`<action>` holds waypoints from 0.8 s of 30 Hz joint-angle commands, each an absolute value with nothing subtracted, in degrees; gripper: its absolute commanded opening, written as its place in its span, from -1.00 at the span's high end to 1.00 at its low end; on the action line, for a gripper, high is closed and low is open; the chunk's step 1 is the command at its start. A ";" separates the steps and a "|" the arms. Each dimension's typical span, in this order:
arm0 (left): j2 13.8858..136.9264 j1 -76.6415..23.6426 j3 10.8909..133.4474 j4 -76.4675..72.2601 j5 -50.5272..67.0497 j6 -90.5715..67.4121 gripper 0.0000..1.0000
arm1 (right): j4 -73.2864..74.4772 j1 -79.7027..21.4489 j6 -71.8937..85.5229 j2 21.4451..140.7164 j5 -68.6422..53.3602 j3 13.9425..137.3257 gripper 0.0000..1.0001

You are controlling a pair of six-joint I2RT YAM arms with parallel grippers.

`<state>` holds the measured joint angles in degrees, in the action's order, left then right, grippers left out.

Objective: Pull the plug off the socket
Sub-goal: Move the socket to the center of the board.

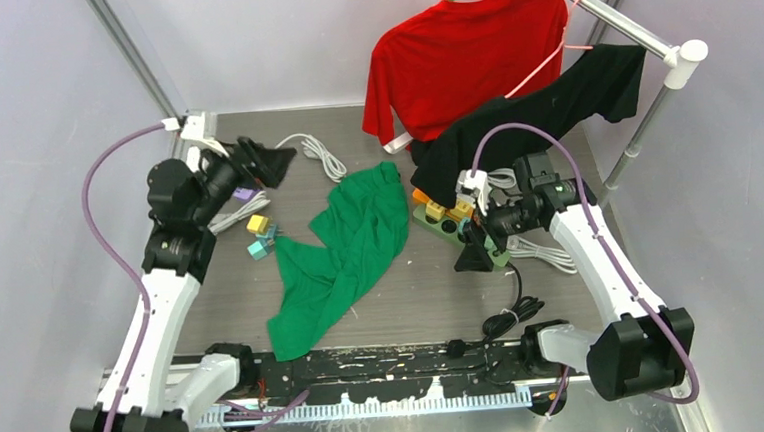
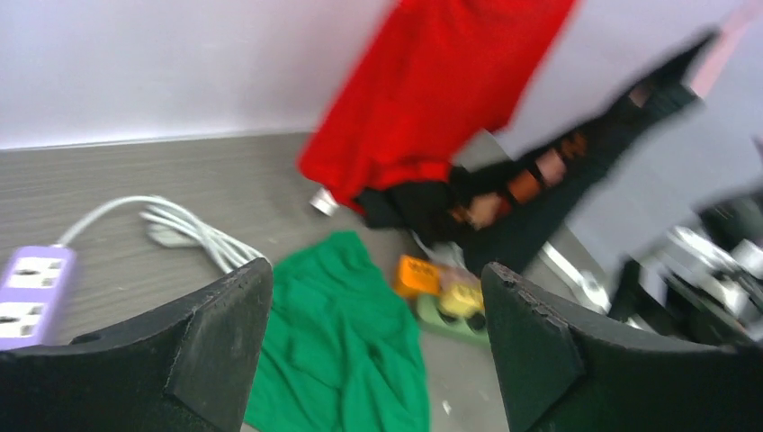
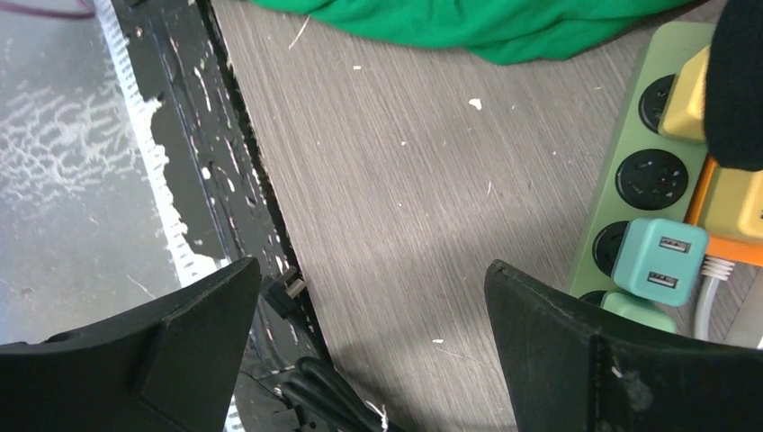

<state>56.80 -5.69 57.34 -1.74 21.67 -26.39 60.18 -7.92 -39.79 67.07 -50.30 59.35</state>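
Observation:
A green power strip [image 1: 456, 227] lies right of centre, by the black shirt. In the right wrist view the strip [image 3: 630, 180] carries a teal USB adapter [image 3: 657, 261], a yellow plug [image 3: 686, 103] and an orange-and-yellow plug [image 3: 731, 216]. My right gripper [image 1: 476, 255] is open and empty, hovering over bare table just in front of the strip's near end [image 3: 371, 270]. My left gripper [image 1: 280, 162] is open and empty, raised at the back left [image 2: 376, 270]. From there it faces the green strip [image 2: 454, 317] with its orange plug [image 2: 416, 274].
A green cloth [image 1: 345, 248] lies mid-table. A purple power strip [image 1: 247, 196], a white cable [image 1: 319, 155] and yellow [image 1: 257, 224] and teal [image 1: 258, 249] adapters sit at the left. A loose black plug [image 3: 288, 297] and cable [image 1: 509, 313] lie near the front rail. Red [image 1: 463, 56] and black [image 1: 552, 110] shirts hang behind.

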 commanded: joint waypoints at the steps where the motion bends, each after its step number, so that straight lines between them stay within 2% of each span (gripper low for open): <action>1: 49.36 -11.65 56.41 10.27 27.00 -18.56 -0.71 | 64.44 -6.06 -57.18 64.44 -55.14 56.31 -0.99; 5: 43.08 -12.76 53.23 19.34 29.95 -11.77 -0.71 | 58.76 -3.62 -51.19 63.88 -49.45 55.84 -0.99; 10: 33.57 -18.15 46.82 21.19 19.42 -5.90 -0.73 | 49.68 -0.52 -42.51 63.07 -38.28 54.06 -0.99; 11: 31.96 -18.65 46.25 21.12 18.28 -5.13 -0.82 | 48.02 -0.34 -40.84 62.97 -36.35 53.59 -0.99; 13: 29.65 -18.81 45.63 20.67 16.50 -4.16 -0.86 | 46.04 -0.26 -39.29 63.38 -33.47 52.83 -0.99; 24: 27.79 -18.81 45.40 20.85 16.73 -4.11 -0.84 | 40.75 -3.42 -32.78 73.55 -23.47 52.50 -0.95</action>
<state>28.01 -18.70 44.66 22.00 16.95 -5.21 45.08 -1.45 -35.31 72.10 -28.38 52.14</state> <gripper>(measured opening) 0.925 0.989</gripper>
